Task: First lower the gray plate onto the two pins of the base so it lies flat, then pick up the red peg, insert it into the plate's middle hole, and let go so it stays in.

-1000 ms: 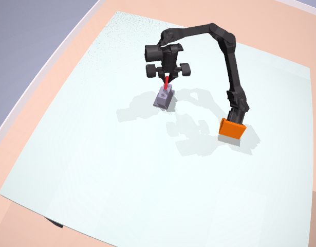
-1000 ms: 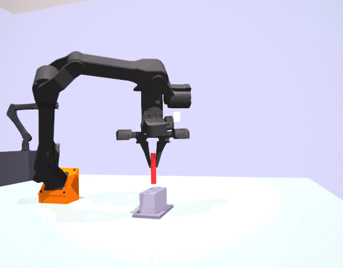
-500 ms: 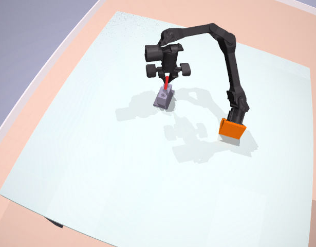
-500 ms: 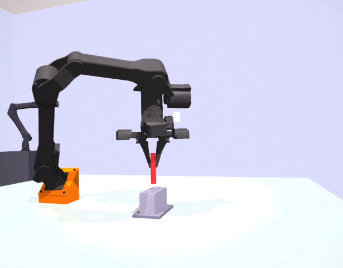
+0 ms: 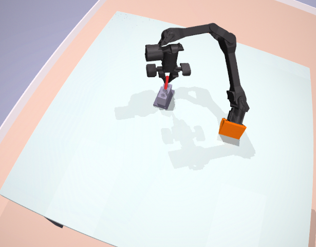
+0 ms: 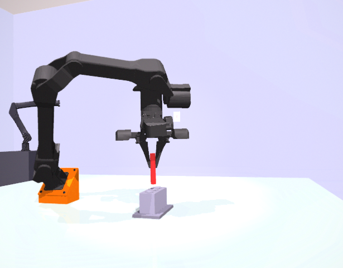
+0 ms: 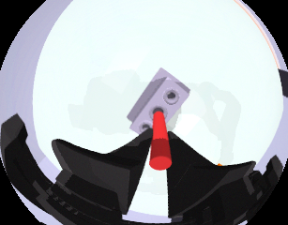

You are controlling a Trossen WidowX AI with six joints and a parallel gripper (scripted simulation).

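Note:
The gray plate [image 5: 161, 101] [image 6: 146, 203] [image 7: 160, 99] is a block with three holes in its top and lies flat on the thin, darker base [image 5: 162, 107] [image 6: 166, 211]. The pins cannot be clearly made out. My gripper [image 5: 166, 81] [image 6: 153, 166] [image 7: 159, 134] is shut on the red peg [image 5: 166, 84] [image 6: 153, 176] [image 7: 159, 147], which stands nearly upright between the fingertips. In the exterior view the peg's lower end is a little above the plate's top, with a small gap. In the wrist view that end overlaps the middle hole and partly hides it.
The arm's orange mount [image 5: 231, 129] [image 6: 72, 184] stands on the table [image 5: 112, 172] [image 6: 223, 236], away from the plate. The arm arches high between the mount and the plate. A second, distant arm [image 6: 20, 124] stands on a dark block [image 6: 13, 168] in the background.

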